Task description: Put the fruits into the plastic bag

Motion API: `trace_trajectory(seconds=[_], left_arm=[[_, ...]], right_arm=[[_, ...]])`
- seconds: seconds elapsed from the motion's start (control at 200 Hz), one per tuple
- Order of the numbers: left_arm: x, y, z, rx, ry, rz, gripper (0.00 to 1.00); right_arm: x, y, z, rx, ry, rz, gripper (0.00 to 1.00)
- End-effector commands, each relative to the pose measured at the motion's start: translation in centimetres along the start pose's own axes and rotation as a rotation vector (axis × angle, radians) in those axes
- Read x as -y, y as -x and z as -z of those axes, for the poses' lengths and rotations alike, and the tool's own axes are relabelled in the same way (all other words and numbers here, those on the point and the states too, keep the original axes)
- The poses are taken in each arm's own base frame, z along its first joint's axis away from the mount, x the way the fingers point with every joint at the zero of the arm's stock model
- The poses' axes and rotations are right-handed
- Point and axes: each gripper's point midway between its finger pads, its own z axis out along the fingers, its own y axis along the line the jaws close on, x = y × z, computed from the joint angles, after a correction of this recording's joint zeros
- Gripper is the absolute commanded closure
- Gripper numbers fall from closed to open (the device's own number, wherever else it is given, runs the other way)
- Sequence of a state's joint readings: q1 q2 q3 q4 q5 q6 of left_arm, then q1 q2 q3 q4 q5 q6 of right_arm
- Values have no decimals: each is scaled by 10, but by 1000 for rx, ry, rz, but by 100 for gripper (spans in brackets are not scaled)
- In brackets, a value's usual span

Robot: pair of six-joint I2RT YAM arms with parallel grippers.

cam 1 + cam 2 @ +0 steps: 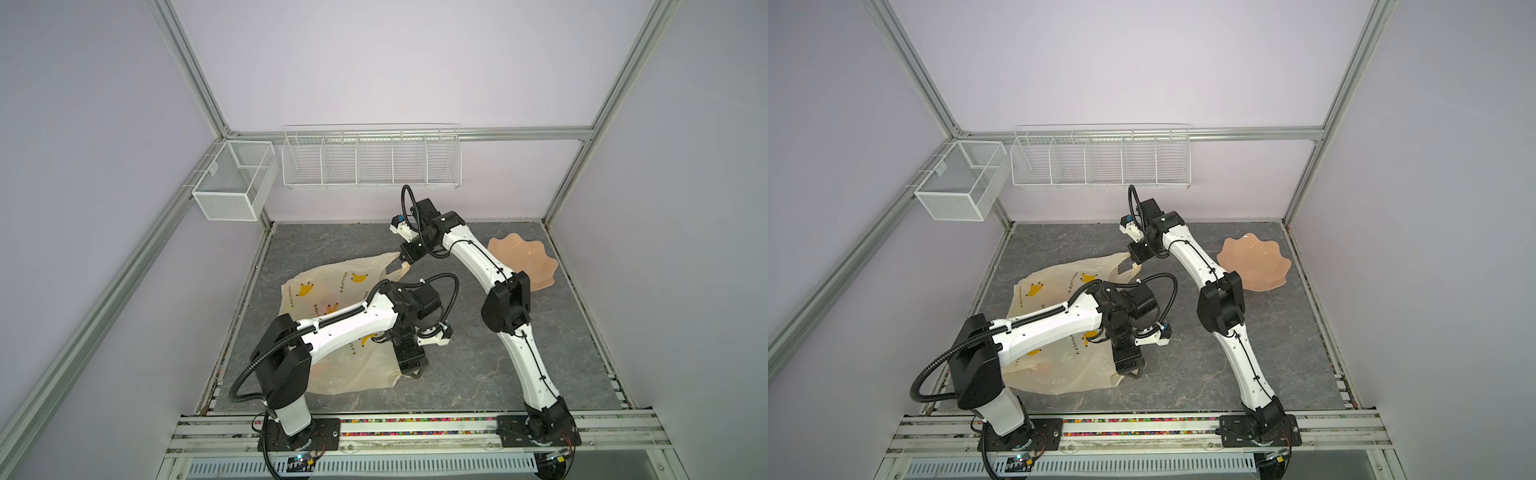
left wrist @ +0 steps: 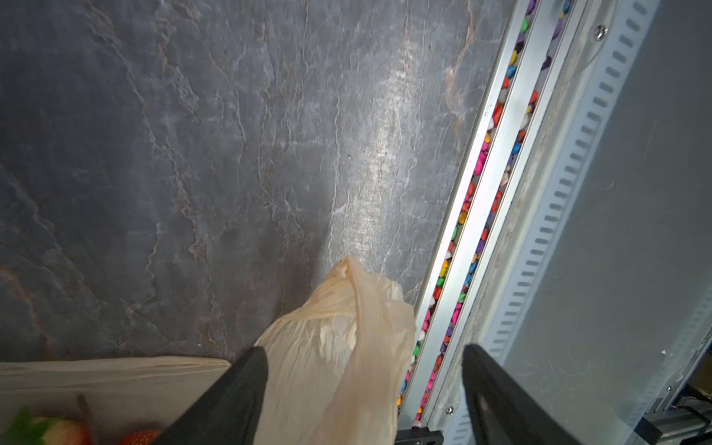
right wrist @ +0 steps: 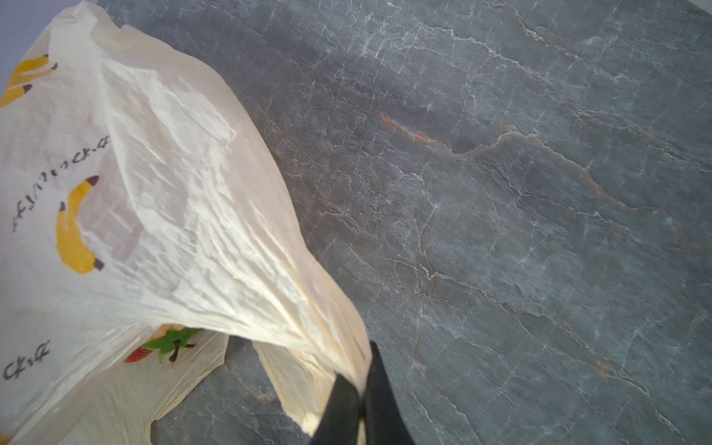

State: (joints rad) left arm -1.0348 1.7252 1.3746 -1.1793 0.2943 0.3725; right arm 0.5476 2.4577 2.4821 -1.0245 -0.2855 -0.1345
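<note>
The cream plastic bag (image 1: 316, 286) (image 1: 1054, 282) printed with bananas lies on the grey table, left of the middle, in both top views. My right gripper (image 1: 404, 262) (image 3: 360, 381) is shut on its far handle and holds that corner up. My left gripper (image 1: 411, 374) (image 2: 362, 348) stands open at the near handle (image 2: 339, 327), whose crumpled loop lies loose between the black fingers (image 2: 239, 393). A red strawberry with green leaves (image 3: 136, 354) shows through the bag's mouth. The left wrist view catches another strawberry (image 2: 140, 437) and a pale red fruit (image 2: 61, 431) at the bag's edge. Other fruits are hidden.
A peach scalloped bowl (image 1: 528, 266) (image 1: 1254, 262) sits at the back right, partly behind the right arm. White wire baskets (image 1: 370, 162) hang on the back wall and a mesh one (image 1: 232, 187) at the left. An aluminium rail with coloured beads (image 2: 481, 162) borders the front edge.
</note>
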Motion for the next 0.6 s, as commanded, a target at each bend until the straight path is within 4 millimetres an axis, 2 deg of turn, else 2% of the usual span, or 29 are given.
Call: trace_trajectory(seconds=[0.0, 0.095, 0.155, 0.195, 0.275, 0.32, 0.395, 0.475, 0.595], left_arm=[[-1, -11, -13, -64, 1, -9, 23], [1, -12, -19, -71, -9, -13, 27], [2, -13, -23, -79, -16, -10, 37], [3, -13, -23, -78, -22, -8, 50], [7, -11, -21, -60, -36, -10, 86], [8, -10, -19, -49, -34, -12, 98], [9, -7, -14, -27, -26, -6, 100], [11, 0, 1, 27, -12, 8, 100], [12, 21, 45, 206, 45, 21, 100]], right_arm=[[-3, -7, -1, -22, 26, -7, 93], [-4, -7, 1, -24, 26, -7, 93], [-3, -7, 2, -24, 23, -10, 93], [-4, -7, 4, -24, 22, -10, 93], [-3, -8, 6, -26, 18, -17, 93], [-1, -9, 10, -27, 13, -26, 93], [-1, -10, 17, -30, 22, -56, 93], [0, -15, 29, -40, 27, -107, 93], [-1, -25, 47, -49, 7, -161, 93]])
